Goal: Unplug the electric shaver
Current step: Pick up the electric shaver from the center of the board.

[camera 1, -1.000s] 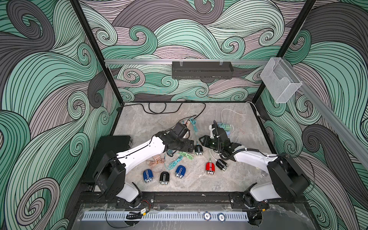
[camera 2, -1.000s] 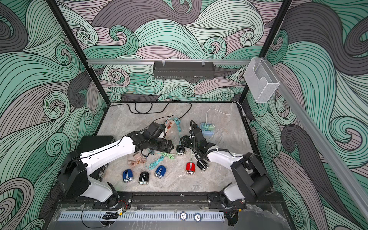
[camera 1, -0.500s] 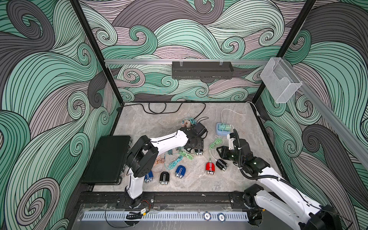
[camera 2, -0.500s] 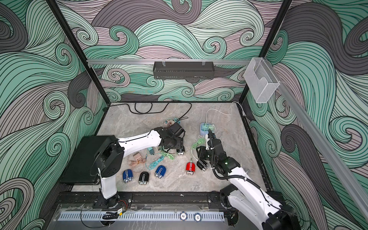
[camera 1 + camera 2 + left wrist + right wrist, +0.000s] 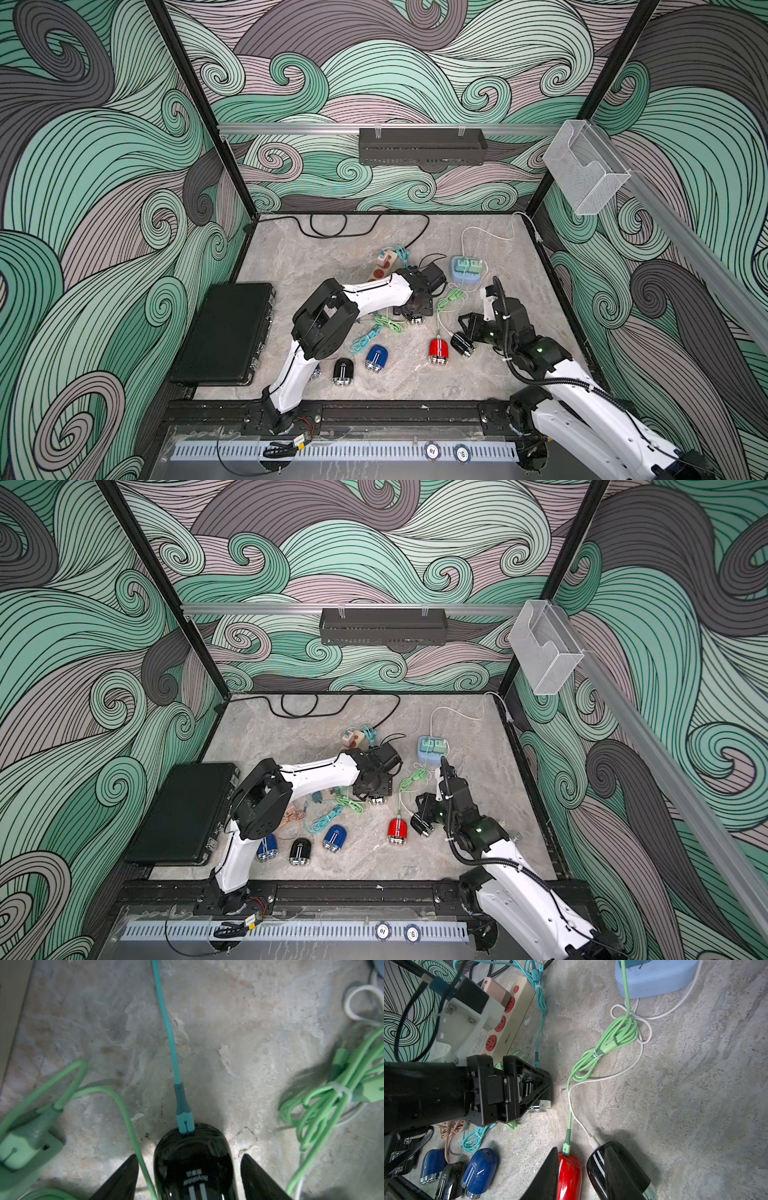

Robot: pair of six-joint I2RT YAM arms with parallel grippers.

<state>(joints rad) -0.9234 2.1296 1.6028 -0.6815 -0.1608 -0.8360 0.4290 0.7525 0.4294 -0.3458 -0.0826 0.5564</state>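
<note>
A black electric shaver (image 5: 193, 1163) lies on the stone table with a teal plug (image 5: 184, 1118) seated in its end. My left gripper (image 5: 192, 1178) is open and straddles it, a gap showing at each finger; in both top views it (image 5: 413, 313) (image 5: 372, 791) points down over that shaver. My right gripper (image 5: 581, 1150) (image 5: 467, 328) is partly closed above a red shaver (image 5: 570, 1172) with a green cable and a second black shaver (image 5: 596, 1165) with a white cable. One finger overlaps that black shaver.
A beige power strip (image 5: 384, 266) and a blue socket block (image 5: 467, 268) sit behind the grippers. A green cable bundle (image 5: 451, 299) lies between the arms. Blue (image 5: 376, 357) and black (image 5: 343, 371) shavers lie near the front. A black case (image 5: 226, 332) lies at the left.
My left gripper has moved right onto the black shaver and its jaws have narrowed around it. My right gripper has drawn back toward the front, over the red and black shavers.
</note>
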